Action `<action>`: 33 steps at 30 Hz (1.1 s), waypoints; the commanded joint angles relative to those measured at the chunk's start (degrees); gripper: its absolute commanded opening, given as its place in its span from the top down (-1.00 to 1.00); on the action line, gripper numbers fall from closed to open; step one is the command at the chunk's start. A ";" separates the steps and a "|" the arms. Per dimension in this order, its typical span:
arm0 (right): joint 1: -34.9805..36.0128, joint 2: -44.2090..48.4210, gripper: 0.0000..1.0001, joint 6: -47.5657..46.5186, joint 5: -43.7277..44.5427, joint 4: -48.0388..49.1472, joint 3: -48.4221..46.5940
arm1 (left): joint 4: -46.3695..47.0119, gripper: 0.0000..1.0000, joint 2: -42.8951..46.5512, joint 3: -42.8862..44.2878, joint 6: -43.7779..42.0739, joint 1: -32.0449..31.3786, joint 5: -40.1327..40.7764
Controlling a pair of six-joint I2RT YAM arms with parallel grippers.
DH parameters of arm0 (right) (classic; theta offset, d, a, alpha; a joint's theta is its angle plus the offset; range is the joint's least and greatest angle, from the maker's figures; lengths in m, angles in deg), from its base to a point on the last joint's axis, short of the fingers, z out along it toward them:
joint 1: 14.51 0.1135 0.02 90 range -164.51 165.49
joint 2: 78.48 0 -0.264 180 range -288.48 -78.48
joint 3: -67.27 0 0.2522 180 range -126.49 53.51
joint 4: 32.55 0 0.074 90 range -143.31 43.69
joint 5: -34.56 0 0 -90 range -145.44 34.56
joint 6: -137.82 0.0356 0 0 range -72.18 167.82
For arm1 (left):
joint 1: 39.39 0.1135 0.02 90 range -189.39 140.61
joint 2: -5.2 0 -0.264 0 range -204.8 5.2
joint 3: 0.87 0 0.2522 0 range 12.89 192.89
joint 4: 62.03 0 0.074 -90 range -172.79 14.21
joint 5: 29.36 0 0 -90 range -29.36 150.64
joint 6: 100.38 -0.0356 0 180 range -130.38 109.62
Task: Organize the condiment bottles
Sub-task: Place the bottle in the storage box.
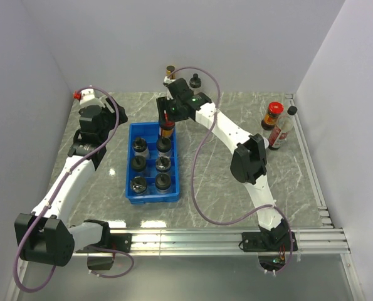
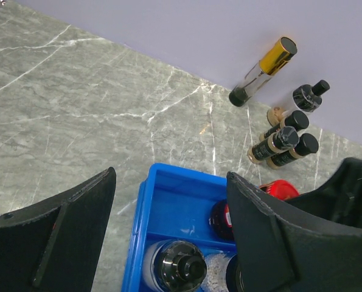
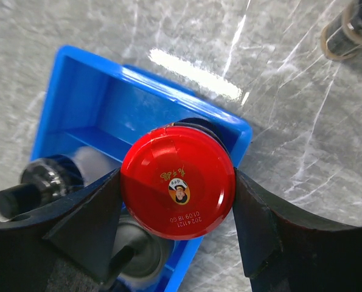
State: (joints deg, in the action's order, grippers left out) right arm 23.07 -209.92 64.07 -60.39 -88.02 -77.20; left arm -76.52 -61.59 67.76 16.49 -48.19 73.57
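My right gripper (image 1: 167, 116) is shut on the red cap (image 3: 177, 182) of a dark sauce bottle (image 1: 167, 130). It holds the bottle upright in the back right compartment of the blue tray (image 1: 128, 164). The bottle's dark body (image 2: 220, 219) shows inside that compartment. Several black-capped jars (image 1: 138, 146) fill the nearer compartments, and the back left one is bare. My left gripper (image 1: 114, 116) is open and empty at the tray's back left corner, its fingers (image 2: 77, 225) spread wide. More condiment bottles stand on the table: a red-capped one (image 1: 273, 115), a clear one (image 1: 285, 128) and a gold-capped one (image 1: 170, 72).
A black-capped bottle (image 1: 195, 79) stands by the back wall. In the left wrist view a tall gold-capped bottle (image 2: 263, 72) and several small black-capped bottles (image 2: 287, 125) stand near the wall. Grey walls close the table at the back and on both sides.
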 commanded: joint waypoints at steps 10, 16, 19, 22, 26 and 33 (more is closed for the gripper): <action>2.14 2.24 0.34 -3.86 3.63 5.33 0.64 | 1.00 -0.57 0.95 -0.12 0.64 0.27 -0.01; 2.23 2.50 -0.11 -4.12 3.02 5.33 1.08 | 1.00 -0.57 0.95 -0.20 0.64 0.27 -0.01; 2.32 2.76 -0.61 -3.86 2.31 5.41 0.90 | 1.00 -0.57 0.95 -0.20 0.64 0.27 -0.10; 2.23 3.55 -0.90 -3.60 2.57 5.33 0.29 | 0.91 -0.57 0.95 -0.03 0.72 0.27 -0.18; 1.88 5.13 -0.96 -3.33 3.28 5.06 -0.68 | 1.00 -0.57 0.78 0.06 0.99 0.27 -0.53; -1.01 10.58 -0.99 -3.16 14.86 2.43 -1.92 | 1.00 -0.56 0.16 0.41 1.60 0.27 -1.15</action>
State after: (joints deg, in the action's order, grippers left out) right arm 24.65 -207.49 60.77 -54.07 -85.70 -75.94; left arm -76.52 -61.61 67.74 17.41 -48.19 73.40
